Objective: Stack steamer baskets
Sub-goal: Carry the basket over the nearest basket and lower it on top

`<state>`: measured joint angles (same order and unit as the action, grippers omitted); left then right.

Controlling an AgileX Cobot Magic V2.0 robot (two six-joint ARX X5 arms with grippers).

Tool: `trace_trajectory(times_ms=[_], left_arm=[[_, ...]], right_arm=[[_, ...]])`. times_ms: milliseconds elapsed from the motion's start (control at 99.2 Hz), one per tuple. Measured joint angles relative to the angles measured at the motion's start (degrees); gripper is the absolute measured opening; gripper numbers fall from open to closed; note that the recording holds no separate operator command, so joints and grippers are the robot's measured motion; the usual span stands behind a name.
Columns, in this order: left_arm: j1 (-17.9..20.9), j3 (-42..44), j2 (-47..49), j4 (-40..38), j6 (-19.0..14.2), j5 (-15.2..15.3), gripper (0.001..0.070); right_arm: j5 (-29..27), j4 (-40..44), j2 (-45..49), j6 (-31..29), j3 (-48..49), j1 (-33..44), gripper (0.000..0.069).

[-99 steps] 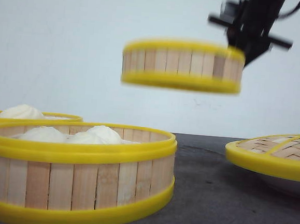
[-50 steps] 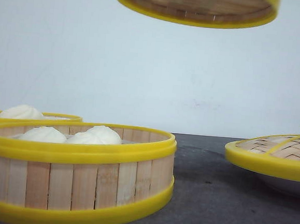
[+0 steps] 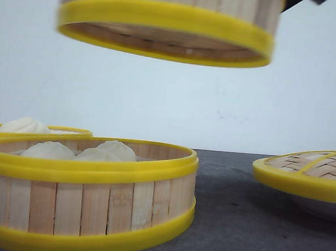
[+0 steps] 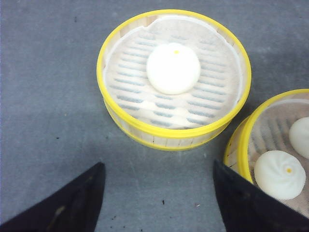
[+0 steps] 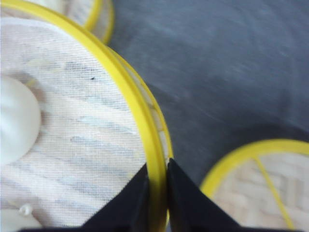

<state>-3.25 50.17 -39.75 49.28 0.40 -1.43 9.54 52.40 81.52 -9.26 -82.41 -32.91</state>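
Note:
One steamer basket (image 3: 164, 20) hangs in the air at the top of the front view, above and slightly right of the near basket (image 3: 86, 200) that holds several buns. My right gripper (image 5: 157, 178) is shut on the lifted basket's yellow rim (image 5: 140, 121), one finger inside and one outside; buns lie on its cloth lining. A third basket (image 4: 174, 77) with one bun stands on the table at the far left (image 3: 39, 130). My left gripper (image 4: 157, 193) is open over bare table, beside both standing baskets and holding nothing.
The woven lid with its yellow rim (image 3: 303, 177) rests on a white plate at the right, also under my right gripper as the lid (image 5: 256, 188). The table is dark grey (image 3: 236, 224), with a pale wall behind.
The lifted basket rose from mid-height at the back right, then came toward the camera and leftward. It now hangs lower and larger over the near basket. Nothing on the table has moved.

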Motion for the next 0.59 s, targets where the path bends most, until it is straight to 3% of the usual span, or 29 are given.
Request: trace_trajectory(times_ms=[272, 595], left_arm=[[0.0, 0.0, 0.0, 0.0, 0.0, 0.0, 0.0428], [0.0, 0.0, 0.0, 0.0, 0.0, 0.0, 0.0428]], right_arm=[[0.2, -6.4, 4.1, -0.9, 1.5, -4.6, 0.0026], [-0.2, -9.2, 11.5, -2.1, 1.5, -4.8, 0.0026]])
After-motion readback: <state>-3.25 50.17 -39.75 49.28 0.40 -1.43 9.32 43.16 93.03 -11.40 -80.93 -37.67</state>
